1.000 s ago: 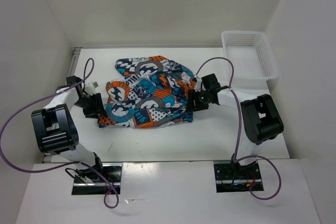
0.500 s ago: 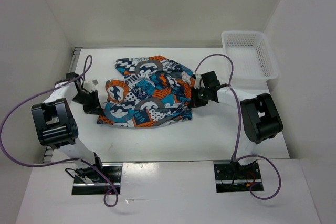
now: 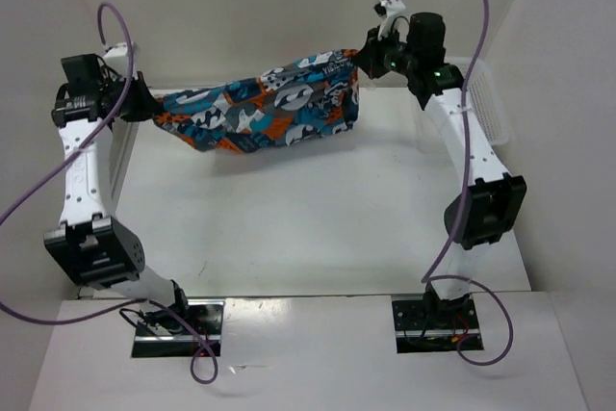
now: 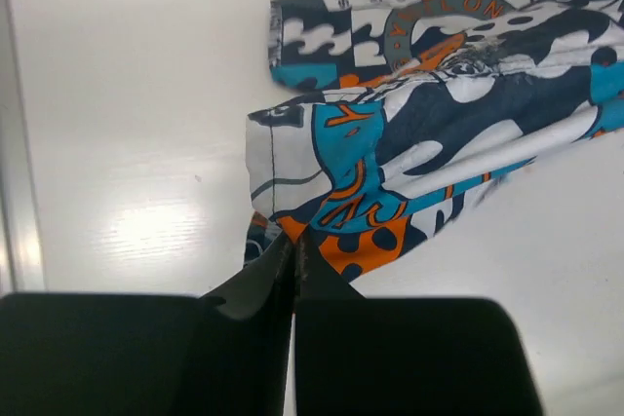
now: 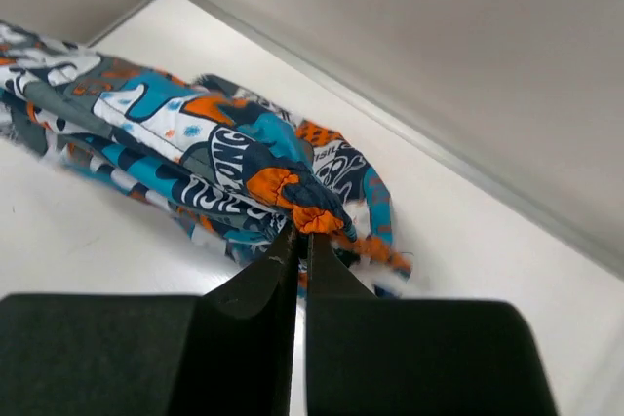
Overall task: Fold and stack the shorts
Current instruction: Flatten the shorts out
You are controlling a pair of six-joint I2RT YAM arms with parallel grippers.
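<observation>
Overhead, the shorts hang stretched across the upper frame, long axis left-right, between left gripper and right gripper. Left wrist: jaws pinch an orange corner, cloth running upper right. Right wrist: jaws clamp a bunched corner, cloth trailing upper left.

No legible txt except on shorts print

From the top I get bright, even white light with only a faint, soft shadow on the table beneath the shorts; my left wrist view has a glare patch on the table just beside the cloth; my right wrist view smears the print leftward.
</observation>
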